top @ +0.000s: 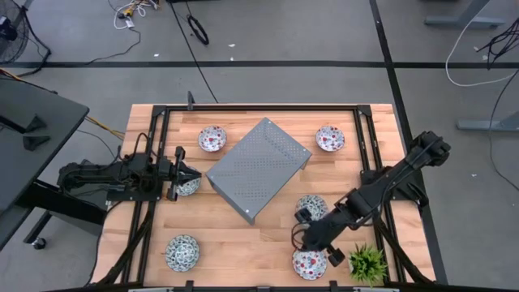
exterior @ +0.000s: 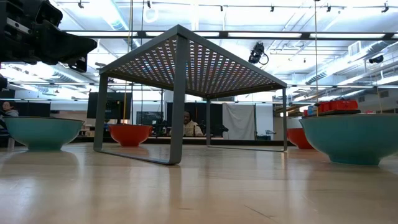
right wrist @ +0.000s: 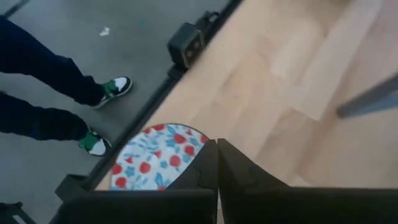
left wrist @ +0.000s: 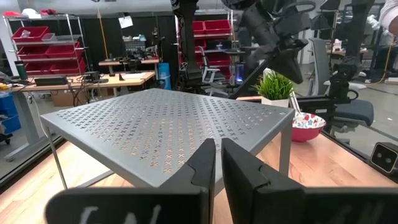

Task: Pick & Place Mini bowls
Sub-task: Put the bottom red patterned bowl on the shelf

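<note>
Six mini bowls sit on the table around a grey perforated metal shelf (top: 258, 169). The red-patterned ones are at the far left (top: 212, 139), far right (top: 330, 138) and near right (top: 310, 264). The teal ones are at the left (top: 186, 187), the right (top: 311, 207) and the near left (top: 182, 252). My left gripper (top: 195, 173) (left wrist: 217, 163) is shut. It hovers level over the left teal bowl (exterior: 40, 130) and points at the shelf. My right gripper (top: 303, 237) (right wrist: 217, 155) is shut. It hangs between the right teal bowl and the near red bowl (right wrist: 155, 155), pointing down.
A small green potted plant (top: 368, 264) stands at the near right corner, beside the near red bowl. The shelf stands on thin legs (exterior: 177, 99) with open room beneath it. Black rails (top: 154, 162) run along the table's sides. A person's legs and shoes (right wrist: 99, 93) show on the floor beyond the near edge.
</note>
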`<state>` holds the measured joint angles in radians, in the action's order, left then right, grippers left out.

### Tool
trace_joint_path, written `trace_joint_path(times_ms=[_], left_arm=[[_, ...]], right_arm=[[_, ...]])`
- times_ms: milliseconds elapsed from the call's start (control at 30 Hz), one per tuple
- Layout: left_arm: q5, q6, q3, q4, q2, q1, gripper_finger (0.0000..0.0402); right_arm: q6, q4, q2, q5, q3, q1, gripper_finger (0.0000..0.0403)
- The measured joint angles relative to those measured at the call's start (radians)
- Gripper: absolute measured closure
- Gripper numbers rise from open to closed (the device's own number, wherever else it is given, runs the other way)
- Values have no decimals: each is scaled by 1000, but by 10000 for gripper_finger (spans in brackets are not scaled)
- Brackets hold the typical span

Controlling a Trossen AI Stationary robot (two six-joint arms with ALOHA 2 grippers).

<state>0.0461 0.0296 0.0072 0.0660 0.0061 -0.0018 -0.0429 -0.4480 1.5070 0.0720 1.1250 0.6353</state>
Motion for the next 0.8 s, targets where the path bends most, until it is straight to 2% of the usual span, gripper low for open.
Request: trace_joint_path(times_ms=[233,367,467,800], left_arm=[[0,0,0,0,0,0,372],[0,0,0,0,0,0,372],[0,0,0,0,0,0,372],[0,0,0,0,0,0,372]], right_arm=[[75,54,6,-1,-11,49,396],[56,62,19,-8,-2,67,392],[21,19,42,-17,40,74,395],[46,-123,123,-23,152,73,395]])
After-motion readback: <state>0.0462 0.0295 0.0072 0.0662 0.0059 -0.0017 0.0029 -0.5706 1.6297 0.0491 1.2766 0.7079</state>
